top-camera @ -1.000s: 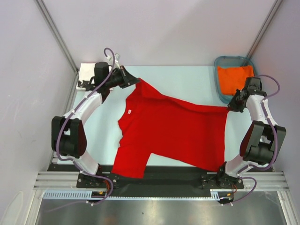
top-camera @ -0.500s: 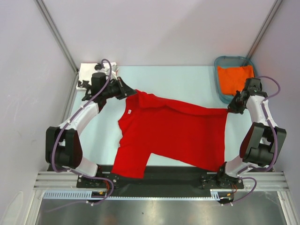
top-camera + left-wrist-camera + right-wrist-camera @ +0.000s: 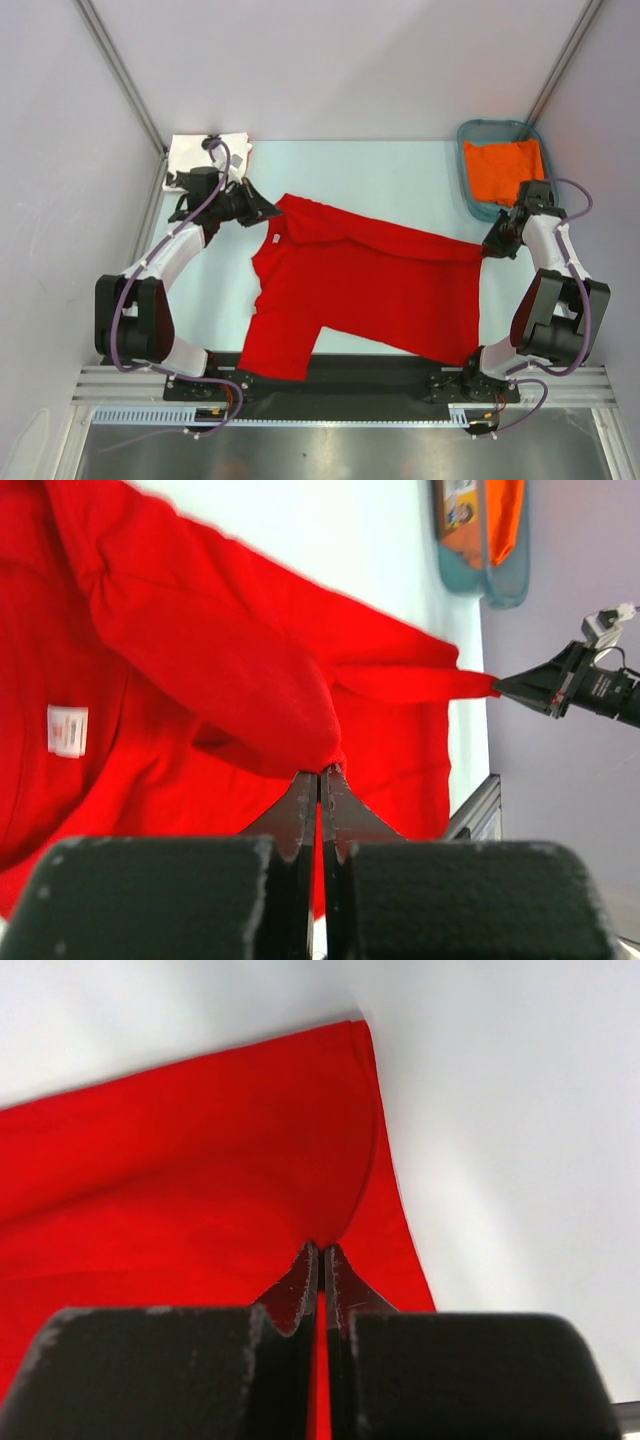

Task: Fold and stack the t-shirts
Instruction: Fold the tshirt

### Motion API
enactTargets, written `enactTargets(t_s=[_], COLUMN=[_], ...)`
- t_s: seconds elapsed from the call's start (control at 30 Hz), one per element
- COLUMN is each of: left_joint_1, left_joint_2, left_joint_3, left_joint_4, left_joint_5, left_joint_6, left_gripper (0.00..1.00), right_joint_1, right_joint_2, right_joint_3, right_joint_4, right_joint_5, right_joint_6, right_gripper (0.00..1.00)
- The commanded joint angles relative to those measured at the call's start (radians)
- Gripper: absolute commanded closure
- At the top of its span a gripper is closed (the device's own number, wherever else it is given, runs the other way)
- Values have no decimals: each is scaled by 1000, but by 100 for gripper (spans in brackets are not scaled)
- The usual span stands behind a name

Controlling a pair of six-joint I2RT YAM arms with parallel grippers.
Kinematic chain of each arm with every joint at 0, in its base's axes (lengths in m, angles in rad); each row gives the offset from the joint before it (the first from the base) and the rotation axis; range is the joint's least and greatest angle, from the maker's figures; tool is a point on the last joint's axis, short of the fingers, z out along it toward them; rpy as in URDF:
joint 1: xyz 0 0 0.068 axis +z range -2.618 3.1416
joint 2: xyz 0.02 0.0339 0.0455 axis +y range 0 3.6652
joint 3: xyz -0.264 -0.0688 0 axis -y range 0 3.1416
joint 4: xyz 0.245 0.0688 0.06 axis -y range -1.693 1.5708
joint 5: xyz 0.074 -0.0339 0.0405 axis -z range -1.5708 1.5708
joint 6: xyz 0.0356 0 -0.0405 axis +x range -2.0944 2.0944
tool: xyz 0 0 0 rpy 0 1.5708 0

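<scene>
The red t-shirt (image 3: 360,285) lies spread across the table, its far edge folded toward the near side. My left gripper (image 3: 270,210) is shut on the shirt's far left corner (image 3: 322,765), by the collar with its white label (image 3: 68,730). My right gripper (image 3: 488,245) is shut on the shirt's far right corner (image 3: 325,1240). The fold is stretched between the two grippers. The white t-shirt with black print (image 3: 200,155) lies folded at the far left corner of the table, partly behind my left arm.
A teal basket (image 3: 470,180) holding an orange cloth (image 3: 505,165) stands at the far right, also in the left wrist view (image 3: 480,540). Metal frame posts rise at both far corners. A black rail runs along the near table edge (image 3: 400,365).
Both grippers have moved toward the near side with the shirt's far edge, folding it over the body. The left one travelled farther and uncovered the white shirt.
</scene>
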Motion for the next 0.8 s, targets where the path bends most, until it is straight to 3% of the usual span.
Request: enactTargets(t_s=[0.0,0.77], left_joint_1=[7,25], left_joint_2=[-52,-114], left_joint_3=[-25,-117], left_joint_4=[-26,-108], left_joint_5=[8,8], left_joint_6=[33,54], left_gripper=[100,100], right_joint_1=[-3,-4], right_joint_2=[-30,-13], right_joint_3=[-20,-60], right_joint_4=[-1,4], right_joint_5=[26,44], right_joint_6=[-13,-3], right_gripper=[99,94])
